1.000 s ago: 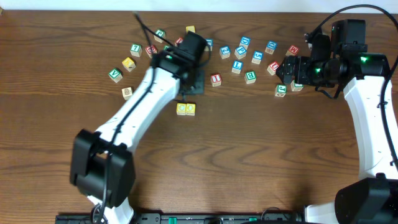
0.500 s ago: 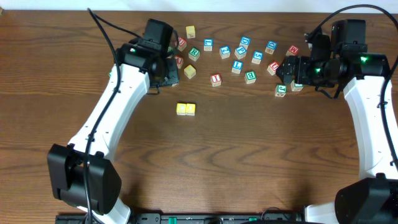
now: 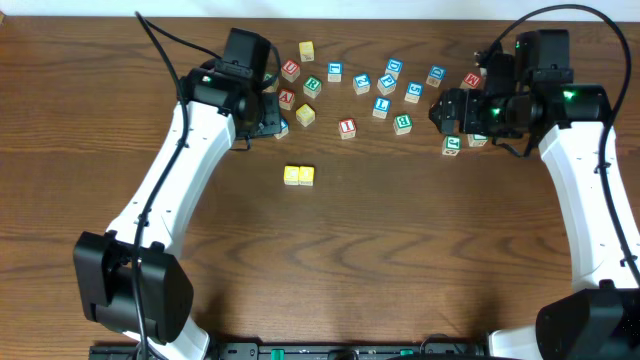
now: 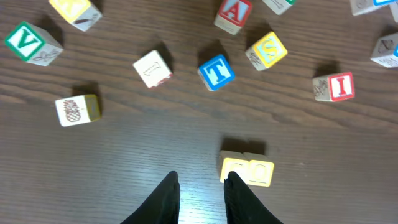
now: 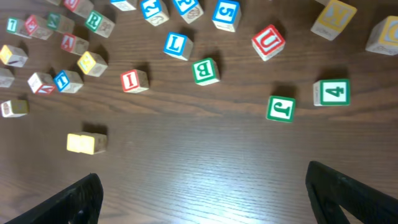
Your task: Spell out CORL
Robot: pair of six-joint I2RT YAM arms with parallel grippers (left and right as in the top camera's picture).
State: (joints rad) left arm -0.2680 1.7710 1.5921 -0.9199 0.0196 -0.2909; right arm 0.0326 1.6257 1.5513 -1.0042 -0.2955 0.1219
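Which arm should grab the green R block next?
Left, probably. The green R cube lies close to the left gripper; the right gripper hangs much farther from it.

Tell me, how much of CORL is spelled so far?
About half, it seems. Two yellow-topped wooden cubes sit side by side, apart from the scattered cubes. Nothing is in hand: the left gripper and right gripper are both empty. Left to fetch: the white cube with green R and the white cube with blue L.
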